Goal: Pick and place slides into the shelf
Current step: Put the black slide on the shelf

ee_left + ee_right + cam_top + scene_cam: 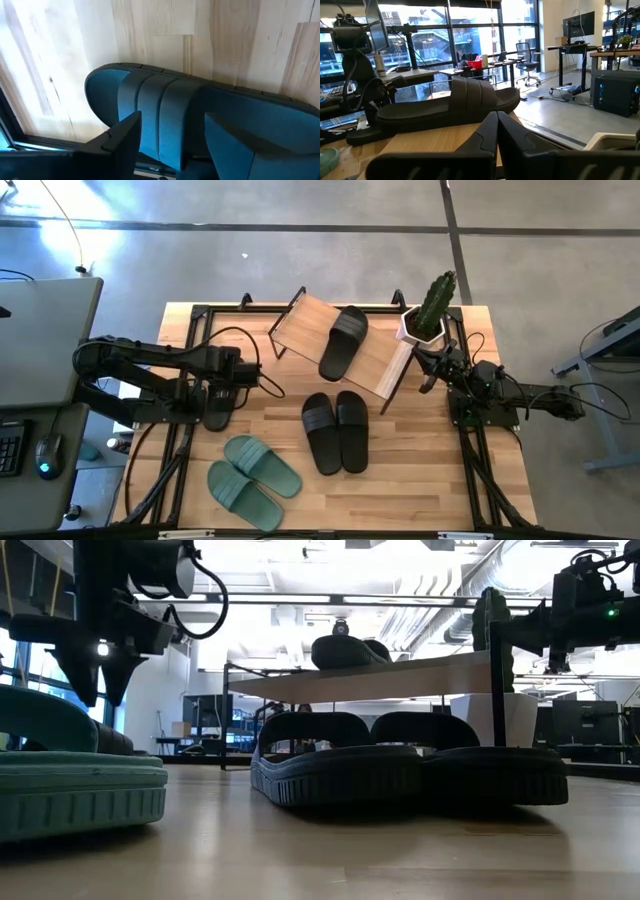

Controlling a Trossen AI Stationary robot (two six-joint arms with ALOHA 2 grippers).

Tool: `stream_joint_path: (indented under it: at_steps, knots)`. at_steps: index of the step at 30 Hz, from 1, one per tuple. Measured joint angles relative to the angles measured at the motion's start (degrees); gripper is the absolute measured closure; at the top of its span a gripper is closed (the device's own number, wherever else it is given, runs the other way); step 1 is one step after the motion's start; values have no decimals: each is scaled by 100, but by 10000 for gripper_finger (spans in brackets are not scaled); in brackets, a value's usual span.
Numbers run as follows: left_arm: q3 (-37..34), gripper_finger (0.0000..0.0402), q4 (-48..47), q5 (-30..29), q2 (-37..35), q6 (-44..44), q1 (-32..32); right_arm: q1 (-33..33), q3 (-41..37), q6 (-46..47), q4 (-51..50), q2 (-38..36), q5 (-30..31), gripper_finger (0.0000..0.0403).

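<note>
My left gripper hangs open, fingers down, over a black slide lying flat near the table's left edge. In the left wrist view its fingers stand over the slide's ribbed strap, and the low view shows the tips above it. My right gripper is shut and holds nothing, level beside the right end of the shelf. One black slide rests sole down on the shelf top. A black pair and a green pair lie on the table.
A potted cactus stands at the table's far right corner, close behind my right gripper. The table's black frame rails run along both sides. Bare wood lies between the shelf and the black pair and along the near right part.
</note>
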Motion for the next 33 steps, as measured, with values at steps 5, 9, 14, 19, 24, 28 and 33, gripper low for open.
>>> stream_joint_path:
  at_steps: [5, 9, 14, 19, 24, 28, 33]
  knots:
    - [0, 195, 8, 92, 0, 14, -2, -1, 0, 0, 0, 0, 0, 402]
    - [5, 196, 36, 251, 0, -34, -2, -1, 0, 0, 0, 0, -2, 402]
    - [77, 197, 99, -31, 0, -399, -2, 0, 0, 0, 1, 0, 0, 402]
    - [320, 197, 82, 49, 0, -759, -2, 1, 0, 11, 2, 0, 0, 402]
    - [775, 197, 71, 14, 0, -1636, 0, 0, 0, 7, 2, 0, 1, 402]
    - [1093, 197, 75, 406, 0, -3194, -2, 1, 0, 29, 2, 0, 2, 402]
    - [1061, 197, 46, 1309, 0, -4192, -185, 0, 0, 39, 3, 0, -13, 402]
